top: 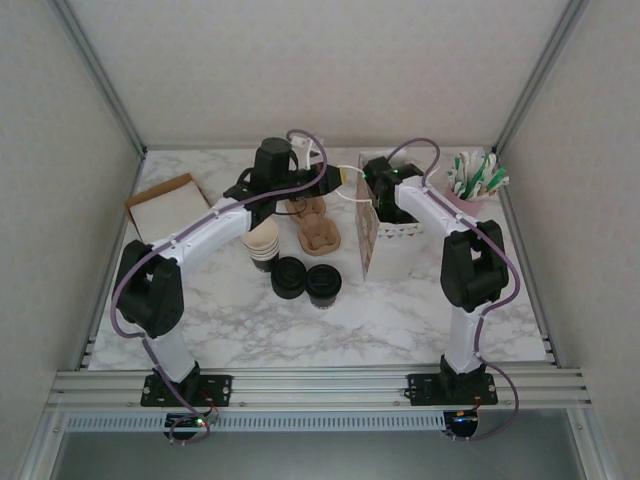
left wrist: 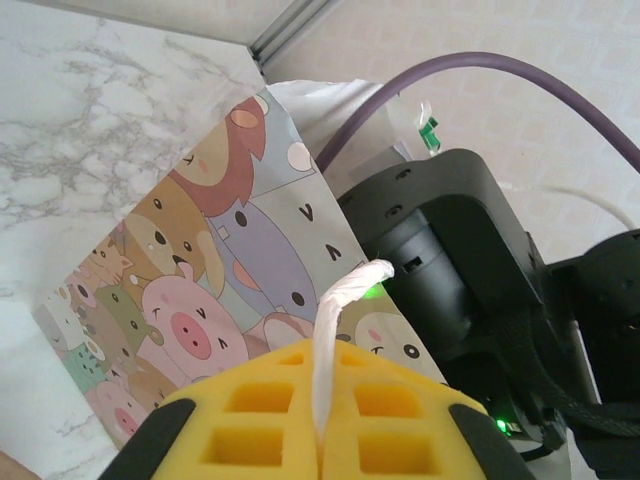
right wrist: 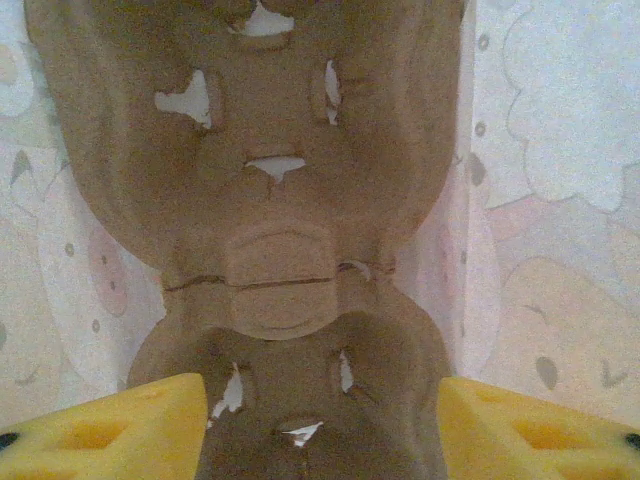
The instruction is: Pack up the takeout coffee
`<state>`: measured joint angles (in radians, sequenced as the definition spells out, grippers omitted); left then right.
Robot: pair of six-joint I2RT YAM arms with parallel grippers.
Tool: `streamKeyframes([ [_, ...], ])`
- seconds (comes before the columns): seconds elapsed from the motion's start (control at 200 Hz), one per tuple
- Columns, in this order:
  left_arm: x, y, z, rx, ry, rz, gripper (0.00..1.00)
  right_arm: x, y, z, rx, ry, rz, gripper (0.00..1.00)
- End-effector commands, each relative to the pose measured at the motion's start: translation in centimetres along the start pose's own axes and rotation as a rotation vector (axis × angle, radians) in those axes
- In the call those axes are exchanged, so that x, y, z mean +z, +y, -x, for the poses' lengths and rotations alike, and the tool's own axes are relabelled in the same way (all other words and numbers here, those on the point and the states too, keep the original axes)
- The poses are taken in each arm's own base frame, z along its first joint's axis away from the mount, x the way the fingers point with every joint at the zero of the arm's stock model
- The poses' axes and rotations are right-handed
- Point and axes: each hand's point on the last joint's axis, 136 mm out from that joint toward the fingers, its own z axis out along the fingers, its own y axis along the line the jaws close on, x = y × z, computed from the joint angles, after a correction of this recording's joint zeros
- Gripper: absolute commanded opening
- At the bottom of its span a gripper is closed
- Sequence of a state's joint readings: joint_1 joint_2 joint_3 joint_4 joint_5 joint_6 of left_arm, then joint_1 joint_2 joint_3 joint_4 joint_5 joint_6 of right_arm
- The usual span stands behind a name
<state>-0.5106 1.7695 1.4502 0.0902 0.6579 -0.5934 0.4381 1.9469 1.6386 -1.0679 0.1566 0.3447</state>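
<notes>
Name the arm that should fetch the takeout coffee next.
Right. The right gripper is open and empty above the carrier inside the bag; the left gripper is shut on the bag's handle.

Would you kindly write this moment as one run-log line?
left hand: shut on bag handle | right hand: open inside bag, above pulp carrier | lidded cup: on table

The desk (top: 400, 320) is white marble veined with grey. The paper bag (left wrist: 200, 290) carries pastel cartoon animals, pink pigs and brown bears among them, and its twisted handle (left wrist: 335, 320) is white. The cup carrier (right wrist: 290, 250) is brown pulp. The takeout coffee (top: 324, 284) is black. The left end effector (left wrist: 320, 420) has yellow pads.
</notes>
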Motion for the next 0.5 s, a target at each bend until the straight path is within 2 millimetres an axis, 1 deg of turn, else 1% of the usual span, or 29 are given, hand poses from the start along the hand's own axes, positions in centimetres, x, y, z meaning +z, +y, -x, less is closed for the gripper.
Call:
streamKeyframes([
  [0.0,0.4,0.2,1.4,0.031,-0.013,-0.006,0.03,-1.5,-0.4,0.6,0.009,-0.026,-0.005,0.65],
  [0.075,0.7,0.5,1.4,0.028,-0.008,-0.004,0.05,-1.8,-0.5,0.8,0.012,-0.03,-0.008,0.66],
  [0.175,0.5,0.3,1.3,0.024,-0.001,-0.012,0.1,-2.8,-0.6,1.1,0.015,-0.049,-0.001,0.68],
  [0.3,-0.1,-0.2,1.4,0.028,-0.01,-0.011,0.2,-4.5,-0.6,1.4,0.016,-0.081,0.015,0.7],
  [0.491,-0.7,-0.7,1.6,0.029,-0.017,-0.016,0.26,-7.5,-0.8,1.8,0.025,-0.144,0.044,0.75],
])
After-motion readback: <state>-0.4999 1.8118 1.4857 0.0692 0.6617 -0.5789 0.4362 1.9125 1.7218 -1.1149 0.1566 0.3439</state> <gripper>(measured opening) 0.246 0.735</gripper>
